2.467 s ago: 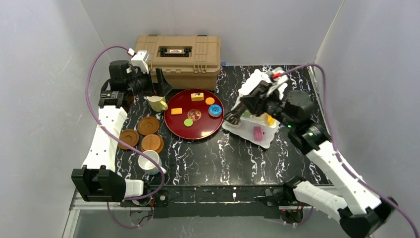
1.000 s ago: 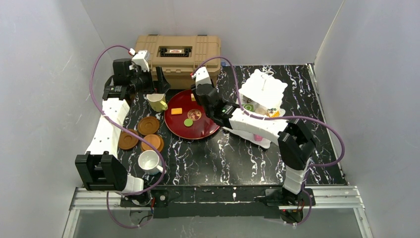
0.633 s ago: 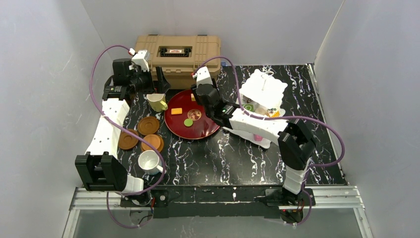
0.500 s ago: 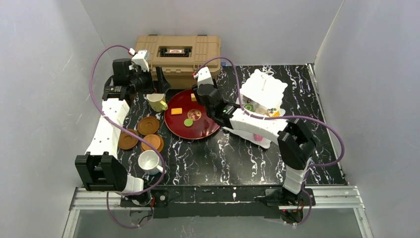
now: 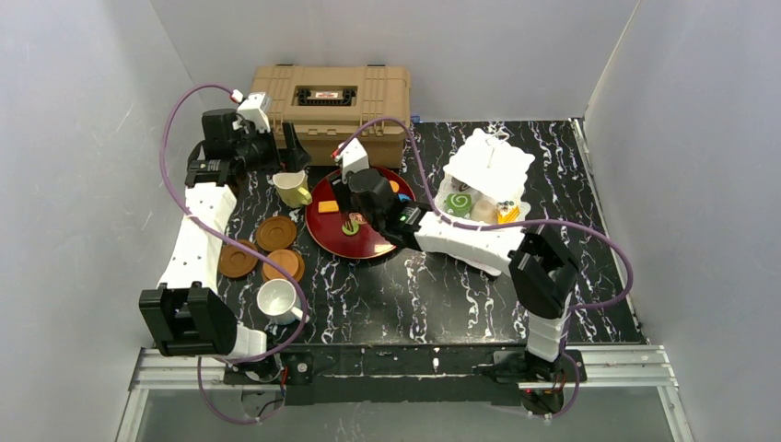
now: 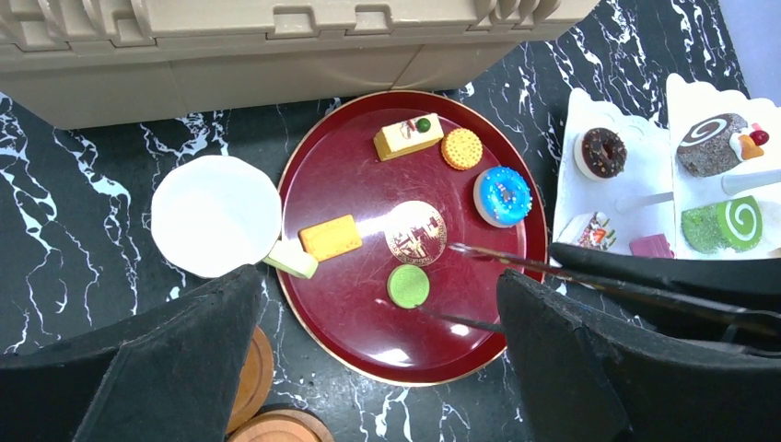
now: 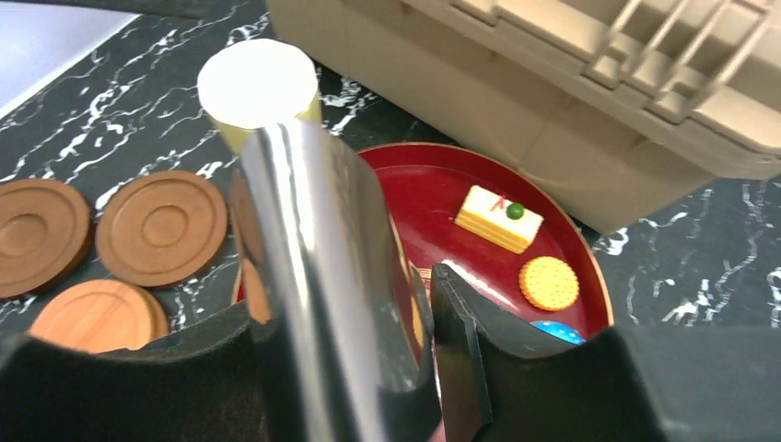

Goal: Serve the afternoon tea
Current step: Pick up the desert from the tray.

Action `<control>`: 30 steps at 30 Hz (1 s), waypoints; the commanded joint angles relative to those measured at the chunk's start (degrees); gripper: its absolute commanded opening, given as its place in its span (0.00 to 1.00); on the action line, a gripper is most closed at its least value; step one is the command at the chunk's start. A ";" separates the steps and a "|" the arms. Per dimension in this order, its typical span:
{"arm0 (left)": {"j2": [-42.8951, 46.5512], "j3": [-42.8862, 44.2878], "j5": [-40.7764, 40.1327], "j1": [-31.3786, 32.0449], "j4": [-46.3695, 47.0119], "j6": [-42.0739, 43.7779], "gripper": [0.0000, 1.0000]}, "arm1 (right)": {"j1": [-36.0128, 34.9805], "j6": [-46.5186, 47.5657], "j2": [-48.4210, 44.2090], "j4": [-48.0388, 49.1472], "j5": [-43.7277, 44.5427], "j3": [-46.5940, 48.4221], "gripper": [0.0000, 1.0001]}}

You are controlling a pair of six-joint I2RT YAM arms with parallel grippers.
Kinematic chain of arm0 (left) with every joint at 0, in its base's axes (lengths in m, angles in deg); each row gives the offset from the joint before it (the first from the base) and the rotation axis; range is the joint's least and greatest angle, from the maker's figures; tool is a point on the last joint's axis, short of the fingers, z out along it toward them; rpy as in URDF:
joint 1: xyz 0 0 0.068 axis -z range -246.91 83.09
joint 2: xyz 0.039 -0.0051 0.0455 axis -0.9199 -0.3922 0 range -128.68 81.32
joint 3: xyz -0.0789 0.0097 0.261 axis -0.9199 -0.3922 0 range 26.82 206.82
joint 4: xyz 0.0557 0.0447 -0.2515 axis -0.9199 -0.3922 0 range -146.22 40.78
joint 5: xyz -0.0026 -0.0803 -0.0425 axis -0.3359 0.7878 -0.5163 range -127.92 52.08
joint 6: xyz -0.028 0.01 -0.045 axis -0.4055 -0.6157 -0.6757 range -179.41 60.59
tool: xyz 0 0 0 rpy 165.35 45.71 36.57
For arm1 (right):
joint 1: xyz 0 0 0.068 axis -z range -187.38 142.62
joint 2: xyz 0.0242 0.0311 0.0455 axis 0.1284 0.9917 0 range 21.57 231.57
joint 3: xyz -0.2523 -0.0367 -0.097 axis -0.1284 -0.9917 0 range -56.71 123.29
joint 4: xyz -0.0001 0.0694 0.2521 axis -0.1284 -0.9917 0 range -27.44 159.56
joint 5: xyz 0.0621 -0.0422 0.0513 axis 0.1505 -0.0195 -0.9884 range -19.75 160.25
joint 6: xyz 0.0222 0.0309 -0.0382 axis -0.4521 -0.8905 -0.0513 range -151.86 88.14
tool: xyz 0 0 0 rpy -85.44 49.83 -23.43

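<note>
My right gripper holds shiny metal tongs over the dark-red tray. In the left wrist view the two tong blades stand apart, with a flat green cake lying on the tray between their tips. Also on the tray are a blue doughnut, a round orange biscuit, a yellow cake slice and an orange bar. The white stand at the right carries several cakes. My left gripper hangs open and empty above the tray's left side.
A pale-yellow mug stands just left of the tray. Three brown saucers lie nearer the front left, with a white mug beside them. The tan case closes off the back.
My right arm left the stand, swung across to the tray and has now moved further left and down, bringing the tongs to the green cake. The left arm has barely shifted.
</note>
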 commanded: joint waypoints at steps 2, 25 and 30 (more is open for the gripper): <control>2.59 0.11 1.20 -0.47 -0.09 0.17 0.98 | 0.12 -2.88 1.93 3.42 -2.98 3.06 0.56; 2.32 0.54 1.41 -1.54 -0.09 -0.49 0.98 | 0.42 -4.67 6.66 0.99 -3.79 6.01 0.51; 2.58 0.49 1.13 -1.59 -0.17 -0.52 0.98 | 0.66 -4.69 6.09 0.86 -3.86 6.30 0.40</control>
